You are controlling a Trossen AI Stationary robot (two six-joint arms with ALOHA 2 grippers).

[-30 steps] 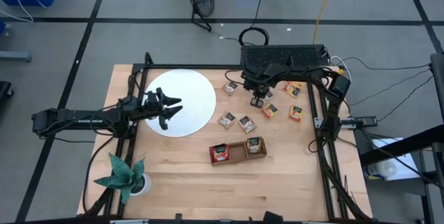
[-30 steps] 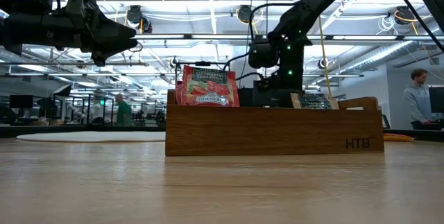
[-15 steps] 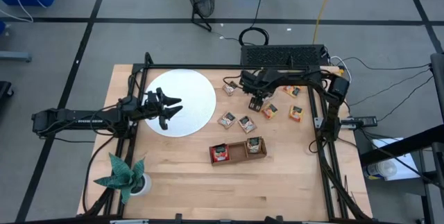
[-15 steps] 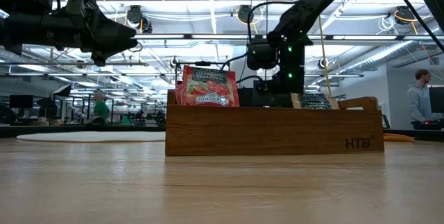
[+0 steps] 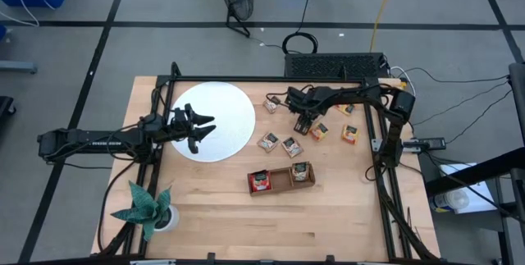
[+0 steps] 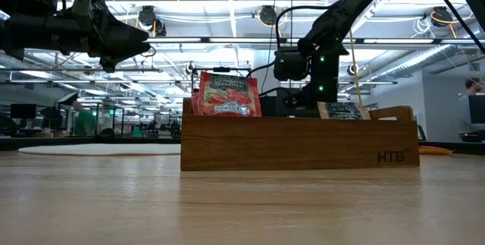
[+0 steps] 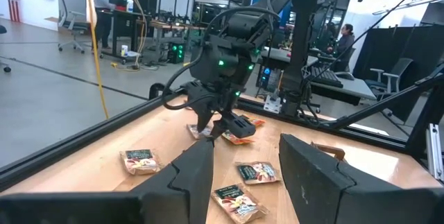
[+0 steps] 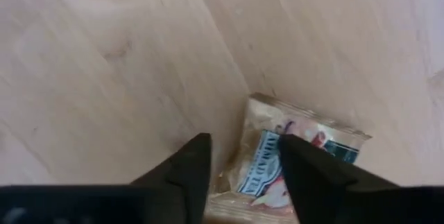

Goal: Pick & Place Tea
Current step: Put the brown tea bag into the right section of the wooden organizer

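— At the table's far right side, what does the overhead camera give that the level one cannot?

— The whole layout: the right gripper (image 5: 303, 122) pointed down among loose tea sachets (image 5: 290, 146) on the bare wood, and the left gripper (image 5: 199, 128) hanging over the white disc (image 5: 215, 121). The table-height camera sees mainly the wooden tray (image 6: 299, 142), with a red sachet (image 6: 226, 95) standing in one compartment and a dark-labelled one (image 6: 342, 111) in another.

— And the right arm's own camera?

— One sachet (image 8: 297, 160) lying flat on the wood, directly beyond its two fingertips (image 8: 189, 165), which stand apart. They appear to touch nothing, though contact at the tips is hard to judge. The sachet is not gripped.

— The left gripper?

— Fingers (image 7: 196, 172) parted, holding nothing.

— What has changed in the last second?

— The right arm has folded lower and its wrist has shifted slightly toward the near edge of the table; the sachets, the tray and the left arm are where they were. A potted paper plant (image 5: 146, 207) stands at the near left corner.
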